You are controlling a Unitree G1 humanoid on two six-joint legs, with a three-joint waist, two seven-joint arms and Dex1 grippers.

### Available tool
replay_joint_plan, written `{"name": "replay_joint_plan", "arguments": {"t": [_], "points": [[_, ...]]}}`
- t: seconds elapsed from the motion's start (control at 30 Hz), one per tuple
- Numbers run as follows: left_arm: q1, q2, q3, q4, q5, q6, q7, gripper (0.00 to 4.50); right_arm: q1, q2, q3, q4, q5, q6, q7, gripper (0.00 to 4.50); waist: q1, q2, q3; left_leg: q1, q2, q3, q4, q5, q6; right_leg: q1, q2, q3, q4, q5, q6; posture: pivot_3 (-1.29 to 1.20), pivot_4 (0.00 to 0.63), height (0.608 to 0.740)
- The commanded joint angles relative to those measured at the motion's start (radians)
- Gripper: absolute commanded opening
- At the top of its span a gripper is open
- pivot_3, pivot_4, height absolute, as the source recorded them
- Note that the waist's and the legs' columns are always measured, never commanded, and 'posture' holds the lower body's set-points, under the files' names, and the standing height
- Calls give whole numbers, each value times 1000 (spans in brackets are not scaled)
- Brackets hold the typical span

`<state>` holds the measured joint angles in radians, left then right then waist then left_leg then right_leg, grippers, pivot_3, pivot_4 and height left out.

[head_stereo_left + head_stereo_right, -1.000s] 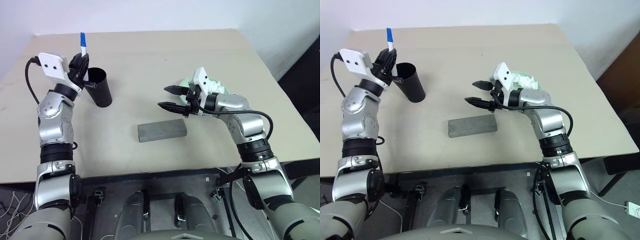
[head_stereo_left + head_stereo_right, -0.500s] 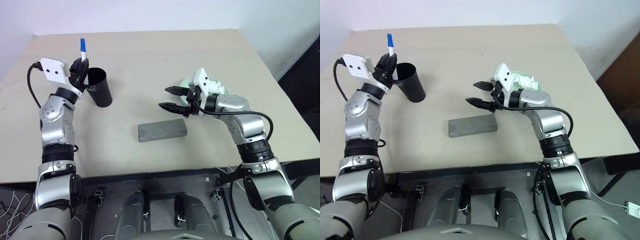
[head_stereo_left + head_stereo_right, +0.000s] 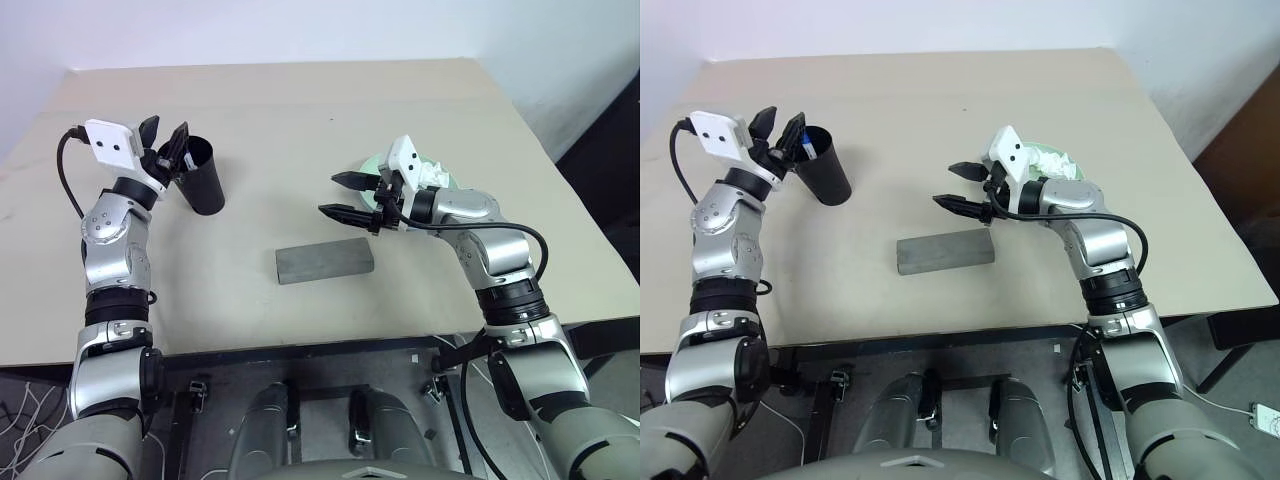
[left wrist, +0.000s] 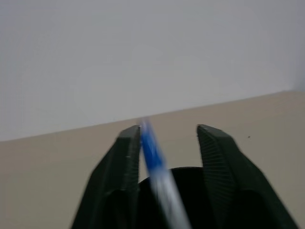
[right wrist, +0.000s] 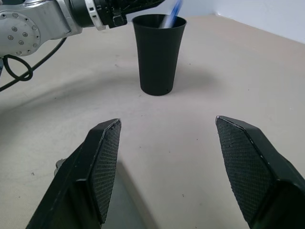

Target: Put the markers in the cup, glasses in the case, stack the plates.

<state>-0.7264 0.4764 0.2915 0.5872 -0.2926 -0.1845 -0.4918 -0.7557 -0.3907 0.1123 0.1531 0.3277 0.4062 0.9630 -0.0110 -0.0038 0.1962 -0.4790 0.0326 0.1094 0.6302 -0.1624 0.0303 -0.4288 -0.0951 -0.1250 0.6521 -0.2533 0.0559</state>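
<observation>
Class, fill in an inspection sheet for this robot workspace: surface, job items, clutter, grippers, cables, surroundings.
Surface: beige table, flat and matte.
Job's things: black cup upright at the table's left; blue-capped marker dropping into it, tip at the rim. Grey case shut, flat, centre front. Mint plate behind the right arm, mostly hidden. Glasses, blue plate: nothing seen.
Clutter: crumpled white paper on the mint plate.
Grippers: left gripper open at the cup's rim; right gripper open, empty, above the table beyond the case.
Cables: black cable looping from the left wrist.
Surroundings: white wall behind.
</observation>
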Motion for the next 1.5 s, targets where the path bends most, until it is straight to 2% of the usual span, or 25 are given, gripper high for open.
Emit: {"name": "replay_joint_plan", "arguments": {"t": [0.03, 0.13, 0.23, 0.4, 0.57, 0.7, 0.83, 1.07, 1.2, 1.37, 1.5], "points": [[-35, 10, 6, -20, 3, -25, 5, 3598, -11, -7, -18, -35, 3, -22, -2, 3341, 0, 0, 0, 0, 0, 0, 0, 0, 0, 0, 0, 0, 0, 0, 0, 0, 150, 715], [-32, 10, 10, -31, -1, -21, 11, 4487, -12, -7, -18, -33, 3, -23, -2, 3341, 0, 0, 0, 0, 0, 0, 0, 0, 0, 0, 0, 0, 0, 0, 0, 0, 150, 715], [-13, 14, 10, -69, -5, -6, 11, 4487, -12, -6, -18, -33, 5, -23, -1, 3341, 0, 0, 0, 0, 0, 0, 0, 0, 1, 0, 0, 0, 0, 0, 0, 0, 150, 715], [71, 49, 27, -278, -67, 116, -23, 4487, -12, -8, -23, -37, 17, -12, 7, 3341, -2, 0, 0, 0, 0, 0, 0, 0, 1, 0, 0, 0, 0, 0, 0, 0, 150, 715], [272, 157, 90, -594, -232, 319, -129, 4487, -20, -17, -27, -12, 19, -17, 27, 3341, -9, 0, 0, 1, 0, 0, -1, 0, 0, 0, 0, 2, 0, 0, 0, 0, 150, 715], [423, 202, 162, -753, -363, 432, -189, 4487, -25, -23, -30, 9, 20, -23, 44, 3341, -6, 0, 0, 1, 1, 0, -1, 0, 0, 0, 0, 2, 0, 0, -1, 0, 150, 715], [561, 228, 175, -868, -453, 523, -260, 4487, -8, -44, -43, 21, 29, -19, 69, 3341, -2, 1, 0, 1, 0, -1, -3, -1, -1, -3, -1, 2, -6, 0, -6, 0, 150, 715], [671, 217, 137, -869, -455, 540, -362, 4487, 60, -84, -67, -20, 53, -7, 94, 3341, -1, 1, 0, 0, 0, 4, -20, 0, -1, -7, -2, 3, -20, 5, -9, 0, 150, 715], [684, 191, 129, -810, -393, 458, -396, 4487, 96, -90, -107, -29, 82, 4, 82, 3341, -6, 1, 0, 0, 1, 7, -20, 1, -3, -5, 1, 7, -20, 6, -7, 0, 150, 715], [656, 172, 104, -745, -340, 386, -426, 4500, 114, -104, -125, -49, 110, 49, 87, 4468, -4, 1, 0, 0, 1, 8, -18, 1, -2, -5, 1, 7, -20, 7, -4, 0, 150, 715], [628, 165, 75, -723, -323, 370, -439, 4500, 117, -120, -117, -48, 106, 40, 101, 4468, 0, 1, 0, 0, 1, 9, -18, 0, -2, -7, -1, 7, -20, 6, -6, 0, 150, 715]]}}
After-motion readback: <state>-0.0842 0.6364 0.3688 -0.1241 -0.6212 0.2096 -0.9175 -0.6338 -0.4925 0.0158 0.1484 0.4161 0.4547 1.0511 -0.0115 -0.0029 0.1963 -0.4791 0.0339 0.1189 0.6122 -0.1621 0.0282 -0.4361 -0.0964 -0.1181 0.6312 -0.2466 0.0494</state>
